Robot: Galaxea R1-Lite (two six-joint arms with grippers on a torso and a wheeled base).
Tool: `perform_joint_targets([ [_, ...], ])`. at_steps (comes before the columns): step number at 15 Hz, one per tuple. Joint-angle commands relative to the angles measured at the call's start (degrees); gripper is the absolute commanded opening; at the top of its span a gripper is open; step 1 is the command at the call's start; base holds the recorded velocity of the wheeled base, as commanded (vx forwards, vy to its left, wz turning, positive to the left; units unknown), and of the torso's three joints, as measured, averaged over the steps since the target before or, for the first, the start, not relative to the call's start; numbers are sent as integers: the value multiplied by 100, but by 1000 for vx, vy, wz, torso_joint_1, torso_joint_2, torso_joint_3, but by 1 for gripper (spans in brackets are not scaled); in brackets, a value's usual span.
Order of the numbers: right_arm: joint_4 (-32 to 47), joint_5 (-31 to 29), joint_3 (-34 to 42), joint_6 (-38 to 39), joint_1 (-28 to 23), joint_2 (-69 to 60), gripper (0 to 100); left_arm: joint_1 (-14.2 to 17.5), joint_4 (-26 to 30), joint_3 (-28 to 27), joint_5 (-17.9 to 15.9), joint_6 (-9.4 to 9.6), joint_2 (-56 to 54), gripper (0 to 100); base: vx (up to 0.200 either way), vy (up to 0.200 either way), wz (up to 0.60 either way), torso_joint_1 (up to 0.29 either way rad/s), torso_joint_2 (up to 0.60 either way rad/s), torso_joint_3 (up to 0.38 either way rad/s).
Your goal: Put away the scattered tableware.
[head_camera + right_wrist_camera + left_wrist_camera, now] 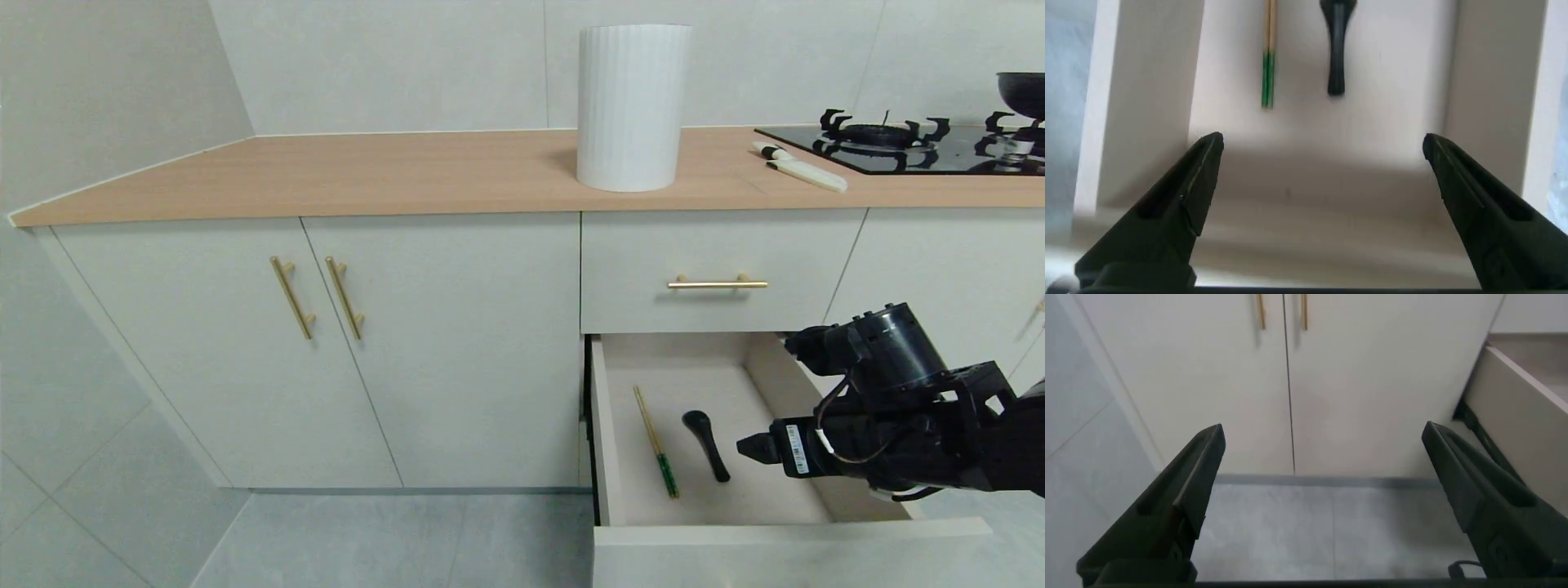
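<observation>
1. Our right jaws hang spread and empty over the front of the open drawer (608,425).
2. Inside it, the chopsticks (655,441) and black spoon (706,445) lie lengthwise, near but apart, seemingly stowed.
3. Our left jaws, also spread, idle low facing the cabinet doors (1290,367).
4. Farthest, a knife (800,167) lies on the desk (367,171); we judge it awaits collection.

Head view: black pan (1022,86) and hob (906,151) cut by the right edge. The right arm (898,425) hides the middle of the drawer (606,425) right wall. Right wrist view: chopsticks (1267,57) and black spoon (1334,45) cut by the frame edge, far ends unseen. Left wrist view: door handles (1261,310) cut off. A pale long item (800,167) on the counter (408,171) looks like a knife.
</observation>
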State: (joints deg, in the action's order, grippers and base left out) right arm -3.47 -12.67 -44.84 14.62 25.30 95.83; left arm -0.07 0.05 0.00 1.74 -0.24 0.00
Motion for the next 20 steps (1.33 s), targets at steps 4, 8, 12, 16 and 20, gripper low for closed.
perform_joint_targets([
  [4, 286, 10, -16, -135, 54, -161, 100, -1, -5, 0, 1, -2, 0, 100, -50, 0, 0, 3, -1, 2],
  [8, 1428, 80, -210, -301, 186, -451, 100, -1, -5, 0, 1, -2, 0, 100, 0, 0, 0, 0, 0, 0],
  [12, 2017, 273, -210, -477, 503, -513, 100, -1, -5, 0, 1, -2, 0, 100, 0, 0, 0, 0, 0, 0],
  [16, 2351, 432, -271, -486, 687, -196, 100, -1, -5, 0, 1, -2, 0, 100, 0, 0, 0, 0, 0, 0],
  [20, 2343, 449, -271, -460, 775, 463, 100, -1, -5, 0, 1, -2, 0, 100, 0, 0, 0, 0, 0, 0],
])
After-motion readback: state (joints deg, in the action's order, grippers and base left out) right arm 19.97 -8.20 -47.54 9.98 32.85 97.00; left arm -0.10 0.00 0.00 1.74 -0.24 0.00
